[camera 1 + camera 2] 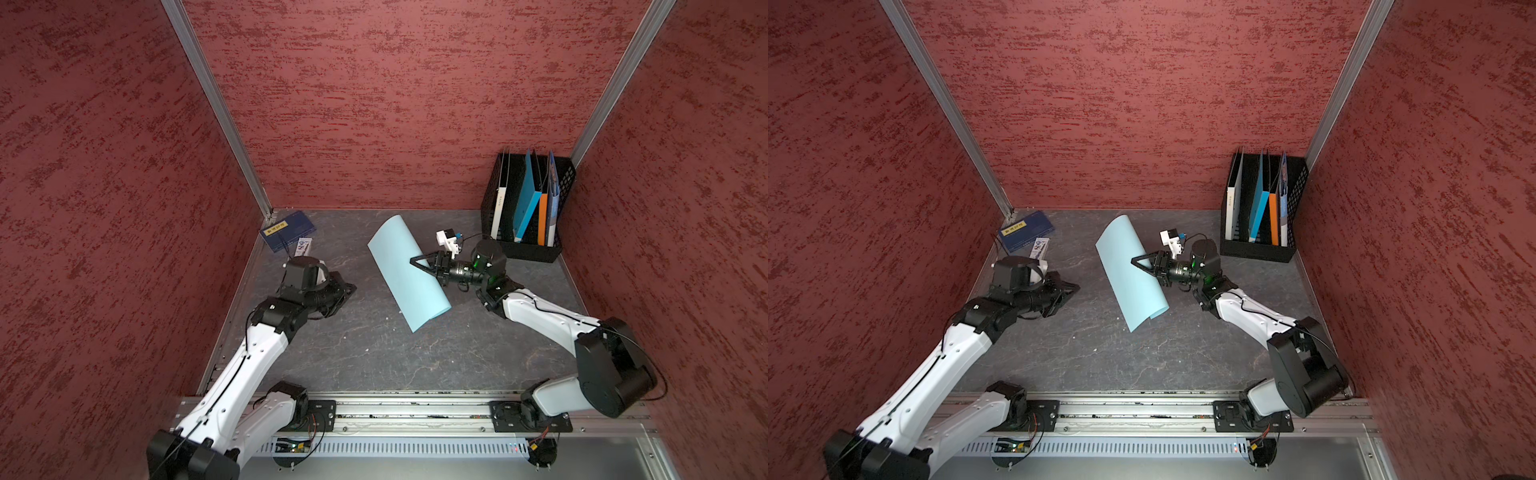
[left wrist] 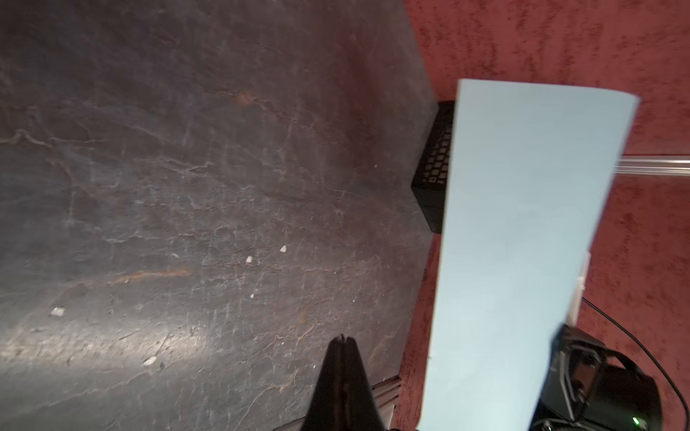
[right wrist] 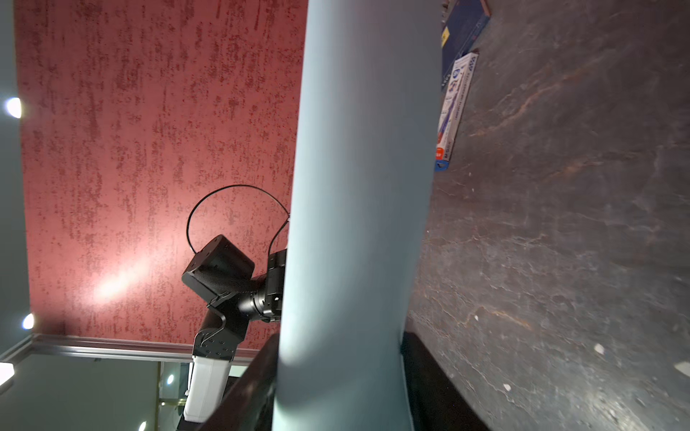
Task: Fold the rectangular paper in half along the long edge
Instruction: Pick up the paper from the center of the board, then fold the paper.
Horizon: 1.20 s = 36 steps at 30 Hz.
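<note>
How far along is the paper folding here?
Done: the rectangular paper is arched, the whole sheet lifted. In hand: the right gripper holds it. To do: lay edge on edge and crease; the shut left gripper hangs aside.

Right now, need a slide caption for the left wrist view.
Left tool shut and empty above the dark table; the pale blue paper stands raised alongside, hiding part of the black rack.
</note>
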Available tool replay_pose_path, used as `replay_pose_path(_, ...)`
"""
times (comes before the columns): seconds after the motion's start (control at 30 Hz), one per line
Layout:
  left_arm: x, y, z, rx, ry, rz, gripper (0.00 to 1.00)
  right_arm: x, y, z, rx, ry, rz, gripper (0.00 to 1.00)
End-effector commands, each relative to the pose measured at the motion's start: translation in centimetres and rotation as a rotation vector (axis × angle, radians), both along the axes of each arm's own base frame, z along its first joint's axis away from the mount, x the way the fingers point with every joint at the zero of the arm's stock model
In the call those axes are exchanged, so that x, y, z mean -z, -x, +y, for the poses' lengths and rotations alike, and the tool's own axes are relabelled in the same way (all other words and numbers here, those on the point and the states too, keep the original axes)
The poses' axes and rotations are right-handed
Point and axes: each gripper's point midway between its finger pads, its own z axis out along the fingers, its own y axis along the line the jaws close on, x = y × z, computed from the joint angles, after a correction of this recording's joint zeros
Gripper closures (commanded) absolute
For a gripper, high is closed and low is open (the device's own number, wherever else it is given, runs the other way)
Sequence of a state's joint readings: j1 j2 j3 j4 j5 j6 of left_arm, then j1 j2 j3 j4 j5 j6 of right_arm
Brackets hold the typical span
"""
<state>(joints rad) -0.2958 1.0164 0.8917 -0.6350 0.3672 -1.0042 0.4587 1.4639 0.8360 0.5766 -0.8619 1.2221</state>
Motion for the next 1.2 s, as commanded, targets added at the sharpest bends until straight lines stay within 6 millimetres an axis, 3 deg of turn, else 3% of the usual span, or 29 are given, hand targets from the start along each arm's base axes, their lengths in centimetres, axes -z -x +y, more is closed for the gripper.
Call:
replay_pose_path(0.0, 0.7, 0.7, -0.5, 0.055, -0.129, 0.075, 1.00, -1.9, 0.3, 0.0, -0.015, -0.064, -0.057, 0.48)
replay_pose_path(0.23, -0.5, -1.1, -4.6, 0.164, -0.128, 0.060, 1.00, -2.1, 0.6, 0.3, -0.006, -0.078, -0.080, 0.48)
replay_pose_path(0.57, -1.6, -1.9, -7.2, 0.217, -0.106, 0.015, 1.00, -1.8, 1.3, 1.0, -0.011, -0.100, -0.083, 0.46)
replay_pose_path(0.87, -2.5, -2.3, -7.9, 0.237, -0.100, -0.021, 1.00, -1.2, 1.4, 0.9, -0.007, -0.088, -0.072, 0.46)
replay_pose_path(1.13, -3.6, -2.7, -8.0, 0.251, -0.119, -0.057, 1.00, 0.2, 1.5, 0.9, -0.007, -0.049, -0.042, 0.40)
replay_pose_path(1.17, -3.7, -2.7, -8.0, 0.252, -0.122, -0.059, 1.00, -0.8, 2.0, 0.7, -0.009, -0.057, -0.063, 0.39)
